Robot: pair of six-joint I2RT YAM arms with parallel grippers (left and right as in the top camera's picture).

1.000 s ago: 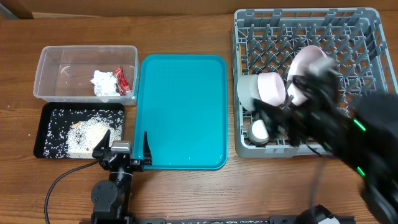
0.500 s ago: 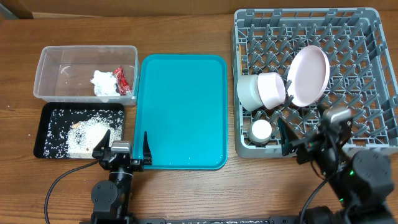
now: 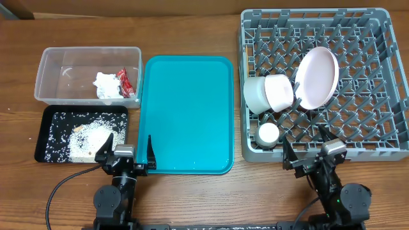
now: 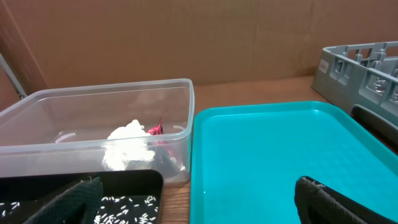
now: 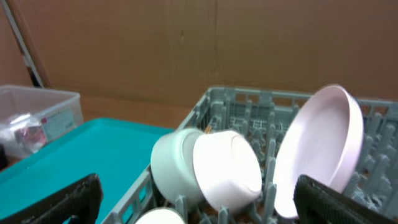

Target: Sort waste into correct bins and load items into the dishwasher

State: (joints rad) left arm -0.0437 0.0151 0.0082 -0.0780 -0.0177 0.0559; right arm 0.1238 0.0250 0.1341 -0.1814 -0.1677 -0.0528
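The grey dish rack (image 3: pixel 377 38) holds a pinkish-white plate (image 3: pixel 316 78) standing upright, a grey-rimmed bowl (image 3: pixel 255 94) on its side with a pinkish dish (image 3: pixel 280 91) nested in it, and a small white cup (image 3: pixel 268 133). The clear tub (image 3: pixel 64 61) holds the white tissue (image 3: pixel 107 84) and red wrapper (image 3: pixel 124 81). The black tray (image 3: pixel 48 131) holds rice (image 3: pixel 86 137). My left gripper (image 3: pixel 124 153) is open and empty at the table's front, between the black tray and the teal tray. My right gripper (image 3: pixel 311 156) is open and empty just in front of the rack. No chopsticks show clearly.
The teal serving tray (image 3: pixel 187 115) lies bare in the middle. The left wrist view shows the tub (image 4: pixel 62 118), the teal tray (image 4: pixel 267 155) and the rack's corner (image 4: pixel 360 62). The right wrist view shows the bowl (image 5: pixel 171 165), the plate (image 5: pixel 317 149) and the teal tray (image 5: pixel 81 162).
My right arm has pulled back to the rack's front edge, with nothing in its gripper. The dishes stay in the rack. The left arm has not moved.
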